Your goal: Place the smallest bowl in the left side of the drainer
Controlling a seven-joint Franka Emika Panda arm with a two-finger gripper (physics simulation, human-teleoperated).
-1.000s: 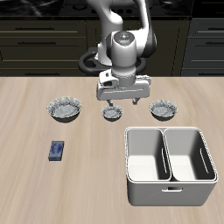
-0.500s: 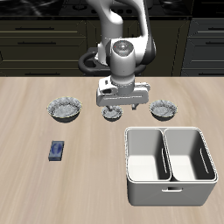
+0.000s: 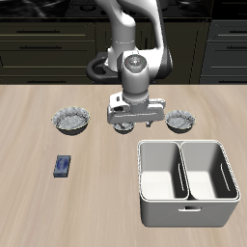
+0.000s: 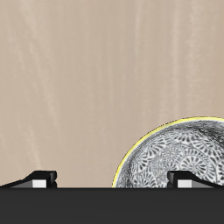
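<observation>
Spread wide and gripping nothing, the end effector [image 3: 124, 123] hangs low over the smallest bowl [image 3: 123, 126], which sits on the tabletop [image 3: 39, 203] directly beneath it; the wrist view shows one fingertip [image 4: 194, 178] over the bowl's patterned inside and the other over bare wood. Nearer the tabletop's front edge from the end effector stands the drainer [image 3: 187, 182], and two larger bowls [image 3: 71, 120] flank it, one on each side.

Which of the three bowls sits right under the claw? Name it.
The smallest bowl, the middle one in the row, sits beneath the claw; the two bigger bowls flank it.
</observation>
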